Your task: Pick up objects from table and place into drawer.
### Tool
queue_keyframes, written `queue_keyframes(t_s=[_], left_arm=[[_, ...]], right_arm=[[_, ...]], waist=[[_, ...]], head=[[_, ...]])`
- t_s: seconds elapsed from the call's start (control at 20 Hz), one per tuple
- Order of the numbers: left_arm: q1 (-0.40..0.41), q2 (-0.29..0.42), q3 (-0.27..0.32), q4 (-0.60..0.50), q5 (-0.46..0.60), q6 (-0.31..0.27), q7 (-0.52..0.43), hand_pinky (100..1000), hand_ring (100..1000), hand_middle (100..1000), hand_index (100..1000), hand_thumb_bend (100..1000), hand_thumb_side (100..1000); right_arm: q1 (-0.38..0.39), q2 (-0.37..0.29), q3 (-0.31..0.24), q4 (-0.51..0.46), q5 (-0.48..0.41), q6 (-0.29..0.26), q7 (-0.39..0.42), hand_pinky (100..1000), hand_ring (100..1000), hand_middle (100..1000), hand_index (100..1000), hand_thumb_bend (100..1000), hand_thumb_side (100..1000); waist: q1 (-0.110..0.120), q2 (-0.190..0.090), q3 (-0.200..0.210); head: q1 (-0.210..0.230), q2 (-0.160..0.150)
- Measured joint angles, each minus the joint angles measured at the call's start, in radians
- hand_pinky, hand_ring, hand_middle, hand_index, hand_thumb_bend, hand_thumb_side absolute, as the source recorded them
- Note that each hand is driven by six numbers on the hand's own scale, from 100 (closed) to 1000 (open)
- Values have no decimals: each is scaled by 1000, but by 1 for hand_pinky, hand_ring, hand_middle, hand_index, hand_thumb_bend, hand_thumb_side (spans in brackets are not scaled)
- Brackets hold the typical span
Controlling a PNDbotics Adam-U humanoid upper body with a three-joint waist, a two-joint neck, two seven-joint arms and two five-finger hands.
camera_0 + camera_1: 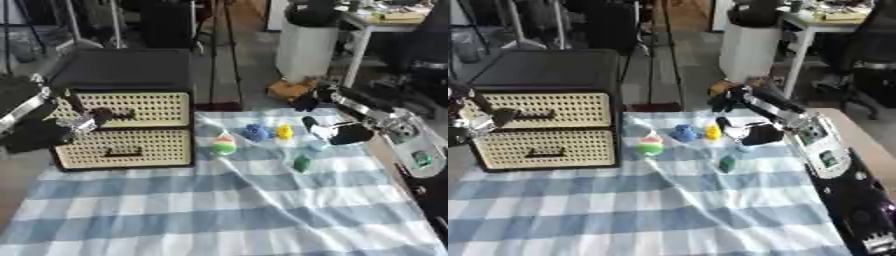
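Several small toys lie on the checked cloth (236,200): a green, white and red ball (224,145), a blue thing (255,132), a yellow thing (284,131), a small green thing (302,163) and a pale thing (317,145). My right hand (348,134) hovers just right of the yellow thing and above the pale one, open, with both fingers (308,122) pointing left. The drawer cabinet (122,70) stands at the left with both wicker drawers closed. My left hand (86,121) is at the upper drawer's dark handle (124,114).
The lower drawer (122,148) has its own dark handle. Behind the table are a white bin (306,47), a tripod and a desk. The table's wooden edge (859,135) runs along the right, under my right arm.
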Motion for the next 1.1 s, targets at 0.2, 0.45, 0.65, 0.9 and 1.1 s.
queue_keyframes(t_s=[0.2, 0.45, 0.65, 0.9, 1.1], left_arm=[[-52, -33, -10, 150, -20, -4, 9, 115, 100, 100, 690, 508, 1000], [-91, -75, -16, 281, -50, -17, 45, 121, 100, 100, 697, 507, 1000], [-103, -96, -16, 339, -60, -26, 81, 121, 100, 100, 697, 506, 1000], [-106, -106, -17, 360, -65, -31, 122, 121, 100, 100, 701, 502, 1000], [-106, -108, -17, 360, -66, -28, 149, 122, 100, 100, 712, 501, 1000]], right_arm=[[-2, 6, 1, -3, -3, -1, 4, 708, 734, 672, 833, 100, 395], [-7, 9, 6, -4, -7, -1, 10, 709, 734, 672, 833, 100, 398], [-8, 15, 6, -7, -12, -2, 13, 709, 734, 671, 833, 100, 402], [-8, 16, 7, -9, -13, -2, 17, 710, 734, 671, 831, 100, 401], [-8, 16, 7, -9, -14, -2, 18, 710, 735, 672, 831, 100, 401]], waist=[[0, 5, -11], [-2, 7, -22], [-3, 12, -29], [-4, 14, -33], [-4, 14, -33]], head=[[6, 3], [14, 4], [19, 6], [22, 6], [22, 6]])
